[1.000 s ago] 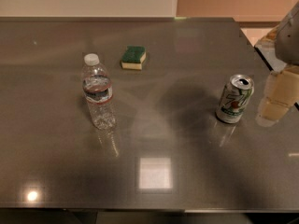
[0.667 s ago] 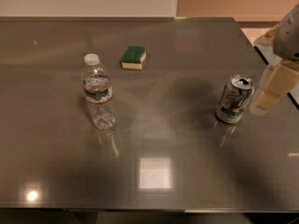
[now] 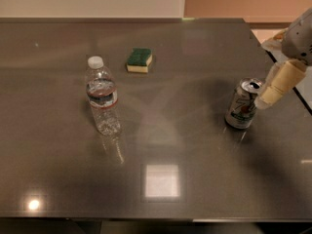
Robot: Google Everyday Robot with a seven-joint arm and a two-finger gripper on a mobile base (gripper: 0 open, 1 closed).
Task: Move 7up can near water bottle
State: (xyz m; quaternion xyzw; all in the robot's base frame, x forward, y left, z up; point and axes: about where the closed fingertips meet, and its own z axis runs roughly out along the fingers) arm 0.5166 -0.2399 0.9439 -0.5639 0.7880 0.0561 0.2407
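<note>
The 7up can (image 3: 241,105) stands upright on the dark table (image 3: 195,145), right of the middle, with its silver top showing. The water bottle (image 3: 102,97) stands upright on the left half of the table, well apart from the can. My gripper (image 3: 266,99) comes in from the right edge, cream coloured and slanted down to the left. Its tip is right at the can's upper right side, beside the rim. I cannot tell whether it touches the can.
A green and yellow sponge (image 3: 139,60) lies behind the bottle, towards the back of the table. The table's right edge (image 3: 287,77) runs just behind the gripper. Lamp reflections show on the front of the tabletop.
My gripper has moved left and a little down, from beside the can to right against its upper right side. The can, bottle and sponge have not moved.
</note>
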